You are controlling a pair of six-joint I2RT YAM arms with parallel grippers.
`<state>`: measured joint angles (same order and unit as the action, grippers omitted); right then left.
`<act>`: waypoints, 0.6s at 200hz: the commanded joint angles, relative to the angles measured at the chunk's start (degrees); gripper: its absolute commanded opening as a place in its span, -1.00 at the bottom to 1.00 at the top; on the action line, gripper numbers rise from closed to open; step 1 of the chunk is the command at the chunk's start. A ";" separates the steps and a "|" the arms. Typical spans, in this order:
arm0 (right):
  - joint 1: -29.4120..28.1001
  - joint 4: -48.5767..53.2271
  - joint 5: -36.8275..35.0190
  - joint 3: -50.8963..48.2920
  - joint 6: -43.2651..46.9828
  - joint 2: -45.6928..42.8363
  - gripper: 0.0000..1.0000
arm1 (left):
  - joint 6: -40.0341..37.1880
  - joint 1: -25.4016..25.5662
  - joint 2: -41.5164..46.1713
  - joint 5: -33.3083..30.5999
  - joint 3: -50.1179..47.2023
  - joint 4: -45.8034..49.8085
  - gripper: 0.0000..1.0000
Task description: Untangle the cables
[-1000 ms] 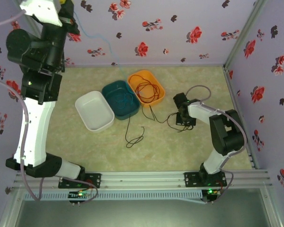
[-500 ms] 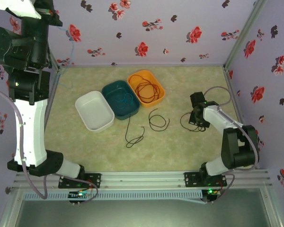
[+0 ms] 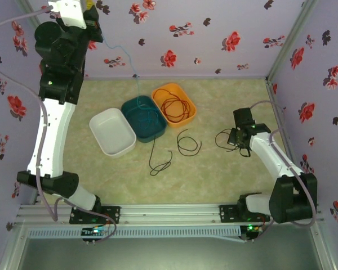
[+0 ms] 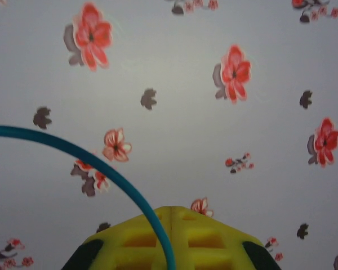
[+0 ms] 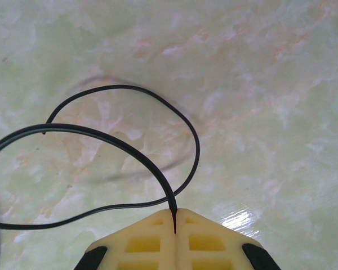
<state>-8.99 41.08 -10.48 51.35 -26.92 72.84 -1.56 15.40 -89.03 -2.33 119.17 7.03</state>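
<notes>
The pale green marbled surface (image 3: 214, 185) carries a white tray (image 3: 112, 132), a teal tray (image 3: 136, 108) and an orange tray (image 3: 172, 85), touching in a row toward its far edge. A short black cable (image 3: 180, 147) and a long black cable (image 3: 152, 154) lie mid-surface, and a third black cable (image 3: 221, 138) lies nearer the right edge.

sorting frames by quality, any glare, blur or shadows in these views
right wrist: white glare patch on the table low right, black cable sharp with a faint shadow; left wrist: blue cable and wall flowers slightly soft; top external: even light, no harsh shadows
</notes>
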 commanded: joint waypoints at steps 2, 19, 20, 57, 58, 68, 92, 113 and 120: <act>0.25 1.03 1.34 0.28 1.08 -0.78 -1.00 | 1.70 -0.42 0.34 0.84 -2.28 -1.86 -1.00; 0.21 0.76 1.27 0.19 1.03 -0.50 -1.00 | 2.55 -0.45 0.49 1.52 -4.85 -2.91 -1.00; 0.25 0.76 1.26 0.17 1.05 -0.46 -1.00 | 2.59 -0.41 0.42 1.57 -5.02 -2.95 -1.00; 0.28 -0.25 2.08 -0.33 0.90 0.03 -1.00 | 4.81 -0.44 0.45 2.75 -9.82 -4.77 -1.00; 0.24 -0.27 2.11 -0.31 0.90 0.07 -1.00 | 4.81 -0.45 0.45 2.76 -9.87 -4.80 -1.00; 0.27 -0.48 2.44 -0.42 0.90 0.16 -1.00 | 4.73 -0.41 0.44 2.77 -10.71 -5.08 -1.00; 0.21 -0.83 2.90 -0.72 0.90 0.18 -1.00 | 4.55 -0.42 0.52 2.85 -12.08 -5.57 -1.00; 0.21 -1.25 3.33 -1.04 0.81 0.17 -1.00 | 4.55 -0.45 0.69 3.18 -13.30 -5.79 -1.00; 0.25 -1.31 3.44 -1.08 0.81 0.14 -1.00 | 4.49 -0.37 0.74 3.17 -13.63 -5.88 -1.00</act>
<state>-8.99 40.73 -8.05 51.27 -26.94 72.86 1.85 15.40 -89.06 -0.16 106.67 4.14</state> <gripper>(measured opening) 0.062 0.053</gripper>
